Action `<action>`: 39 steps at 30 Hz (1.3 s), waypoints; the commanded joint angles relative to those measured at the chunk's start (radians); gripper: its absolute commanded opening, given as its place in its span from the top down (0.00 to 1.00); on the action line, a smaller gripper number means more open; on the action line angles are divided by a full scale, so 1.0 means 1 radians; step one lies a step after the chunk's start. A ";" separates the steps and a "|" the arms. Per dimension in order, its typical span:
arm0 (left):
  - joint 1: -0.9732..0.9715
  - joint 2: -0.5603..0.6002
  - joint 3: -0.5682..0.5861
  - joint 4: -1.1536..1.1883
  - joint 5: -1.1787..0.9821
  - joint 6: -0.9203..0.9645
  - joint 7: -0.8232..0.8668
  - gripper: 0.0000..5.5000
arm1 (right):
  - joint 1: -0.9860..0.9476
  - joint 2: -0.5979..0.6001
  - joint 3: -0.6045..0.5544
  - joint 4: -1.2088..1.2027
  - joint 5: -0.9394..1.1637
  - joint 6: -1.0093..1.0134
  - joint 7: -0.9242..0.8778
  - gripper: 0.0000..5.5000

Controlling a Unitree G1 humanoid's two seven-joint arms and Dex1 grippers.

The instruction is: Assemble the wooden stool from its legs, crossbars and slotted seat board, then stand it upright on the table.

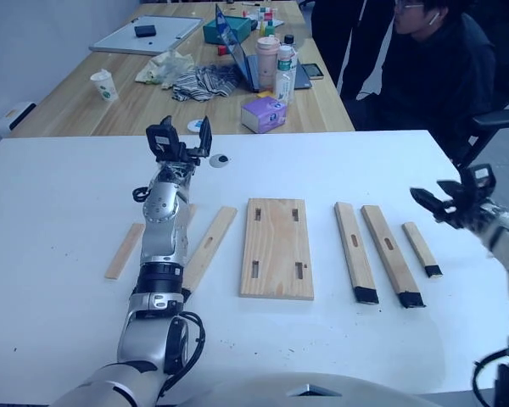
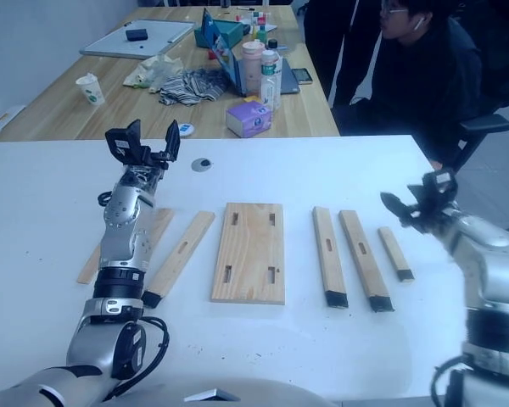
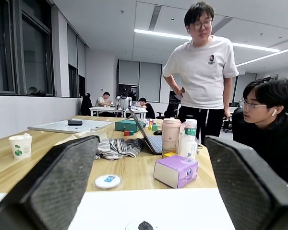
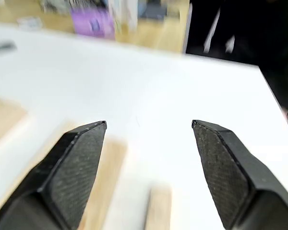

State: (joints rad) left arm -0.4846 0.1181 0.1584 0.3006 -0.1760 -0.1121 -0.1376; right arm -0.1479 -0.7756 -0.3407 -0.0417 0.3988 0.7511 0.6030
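Observation:
The slotted seat board [image 1: 277, 248] lies flat in the middle of the white table [image 1: 59, 203]. To its right lie two long legs with black ends [image 1: 355, 252] [image 1: 392, 255] and a short crossbar [image 1: 422, 248]. To its left lie a slotted leg [image 1: 209, 248] and a short crossbar [image 1: 124, 250]; another piece is partly hidden under my left arm. My left gripper [image 1: 180, 140] is raised above the left pieces, open and empty, pointing at the far table. My right gripper [image 1: 437, 202] hovers open beyond the right crossbar, and its wrist view shows wide-apart fingers [image 4: 77, 158] over blurred wood.
A small round disc [image 1: 218, 159] lies on the white table behind the seat board. The wooden table [image 1: 85, 102] beyond carries a purple box [image 1: 263, 114], bottles, a laptop and a paper cup [image 1: 104, 86]. People are at the far right, behind the table's edge.

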 commanded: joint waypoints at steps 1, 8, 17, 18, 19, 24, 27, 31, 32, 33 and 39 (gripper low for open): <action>0.022 0.005 -0.003 -0.031 0.011 0.020 0.013 0.27 | 0.093 -0.050 0.005 -0.048 0.003 0.103 0.017 0.40; 0.033 0.000 -0.007 -0.051 0.012 0.030 0.026 0.27 | 0.219 -0.010 0.037 -0.018 -0.068 0.108 -0.033 0.40; 0.032 0.008 -0.009 -0.057 0.007 0.043 0.019 0.27 | 0.312 0.012 0.065 0.001 -0.068 0.168 -0.042 0.49; 0.034 0.008 -0.009 -0.059 0.007 0.043 0.020 0.27 | 0.310 0.012 0.066 0.004 -0.069 0.169 -0.045 0.52; 0.036 0.008 -0.009 -0.060 0.007 0.043 0.021 0.27 | 0.308 0.011 0.069 0.004 -0.069 0.170 -0.049 0.56; 0.036 0.004 -0.006 -0.062 0.006 0.041 0.027 0.27 | 0.298 0.007 0.085 0.003 -0.084 0.187 -0.081 0.72; 0.035 0.005 -0.003 -0.062 0.004 0.043 0.028 0.27 | 0.275 0.020 0.083 -0.013 -0.084 0.171 -0.108 0.76; 0.032 -0.016 0.005 -0.146 -0.168 0.212 -0.070 0.27 | 0.103 0.134 0.043 -0.065 -0.080 -0.086 -0.187 0.76; 0.033 -0.020 -0.006 -0.185 -0.221 0.276 -0.103 0.27 | 0.070 0.154 0.057 -0.090 -0.094 -0.158 -0.192 0.76; 0.039 -0.022 -0.030 -0.241 -0.294 0.373 -0.145 0.27 | 0.039 0.172 0.091 -0.122 -0.116 -0.235 -0.190 0.76; 0.042 -0.072 -0.031 -0.442 -0.756 0.864 -0.155 0.27 | -0.079 0.256 0.282 -0.207 -0.210 -0.518 -0.158 0.76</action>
State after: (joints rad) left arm -0.4348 0.0661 0.1086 -0.1046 -0.8140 0.6249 -0.3265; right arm -0.1947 -0.5521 -0.1148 -0.2185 0.2156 0.2888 0.4314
